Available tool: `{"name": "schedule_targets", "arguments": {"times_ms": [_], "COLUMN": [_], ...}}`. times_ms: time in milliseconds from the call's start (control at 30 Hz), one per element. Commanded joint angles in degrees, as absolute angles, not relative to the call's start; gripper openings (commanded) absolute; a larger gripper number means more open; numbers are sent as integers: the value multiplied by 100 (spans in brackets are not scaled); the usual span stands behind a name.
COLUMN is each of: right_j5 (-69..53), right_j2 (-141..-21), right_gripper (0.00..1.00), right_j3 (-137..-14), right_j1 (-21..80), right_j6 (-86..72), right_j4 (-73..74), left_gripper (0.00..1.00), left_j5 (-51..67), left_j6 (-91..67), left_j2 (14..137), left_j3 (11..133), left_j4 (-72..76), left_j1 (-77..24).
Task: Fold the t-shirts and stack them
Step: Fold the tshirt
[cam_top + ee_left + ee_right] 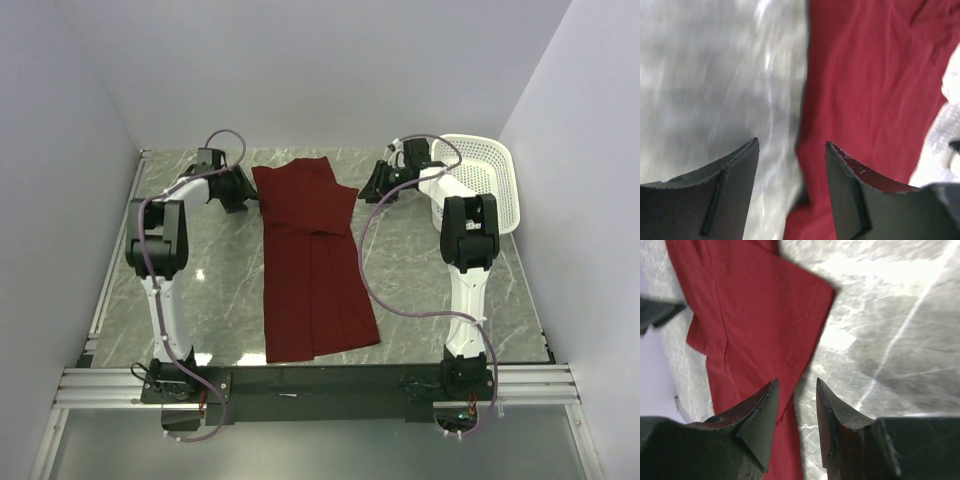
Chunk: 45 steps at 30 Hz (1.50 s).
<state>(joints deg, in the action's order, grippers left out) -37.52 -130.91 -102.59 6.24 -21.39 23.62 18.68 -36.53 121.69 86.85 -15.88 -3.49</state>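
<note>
Left claw (791, 142) and right claw (796, 381), both apart and empty, flank the t-shirt (310, 260) near the far edge of the bench (200, 300); pinch both hems level.

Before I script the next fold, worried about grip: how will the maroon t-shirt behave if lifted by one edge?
Probably floppy: the t-shirt lies flat in soft folded layers, so a lifted edge would likely sag. Pushed, it may slide: the table looks glossy.
</note>
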Motion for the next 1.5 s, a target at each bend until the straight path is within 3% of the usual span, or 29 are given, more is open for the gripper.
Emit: {"name": "schedule_targets", "arguments": {"times_ms": [0, 200, 333, 533, 600, 633, 700, 733, 800, 1000, 1233, 1467], "right_j5": [-4060, -3973, -3841, -3288, -3095, -3094, -3085, -3033, -2971, -2409, -2346, -2619], "right_j2": [-13043, -13341, -13403, -13474, -13535, -13579, -13719, -13755, -13825, -13948, -14247, -14510], "right_gripper": [43, 43, 43, 43, 43, 43, 43, 43, 42, 41, 41, 32], "right_j3": [-10195, -10485, -10564, -10722, -10766, -10801, -11003, -11100, -11171, -11364, -11759, -11927], "right_j1": [677, 703, 782, 870, 879, 879, 888, 896, 932, 993, 1019, 1037], "right_j6": [-2197, -2311, -2522, -2838, -2970, -3014, -3093, -3111, -3173, -3427, -3533, -3630], "right_j4": [2259, 2355, 2250, 2092, 2013, 2004, 2047, 2039, 2022, 2179, 2408, 2426], "left_gripper": [60, 41, 10, 5, 7, 21, 39, 54, 61, 64, 66, 67], "left_j5": [2056, 1890, 1750, 1459, 1529, 1625, 1591, 1582, 1503, 1170, 1203, 1213], "left_j6": [-3349, -3480, -3559, -3753, -3744, -3727, -3622, -3578, -3464, -3244, -3094, -3129], "left_j2": [12716, 13447, 13868, 14080, 14080, 14080, 14019, 13871, 13616, 11921, 9076, 6928], "left_j3": [9666, 10388, 10994, 11671, 11698, 11707, 11655, 11472, 11207, 9890, 7484, 5785], "left_j4": [-2126, -2215, -2302, -2198, -2145, -2136, -2153, -2119, -1900, -1460, -1020, -1362], "left_j1": [-457, -510, -501, -483, -475, -466, -466, -457, -431, -202, -105, -97]}}
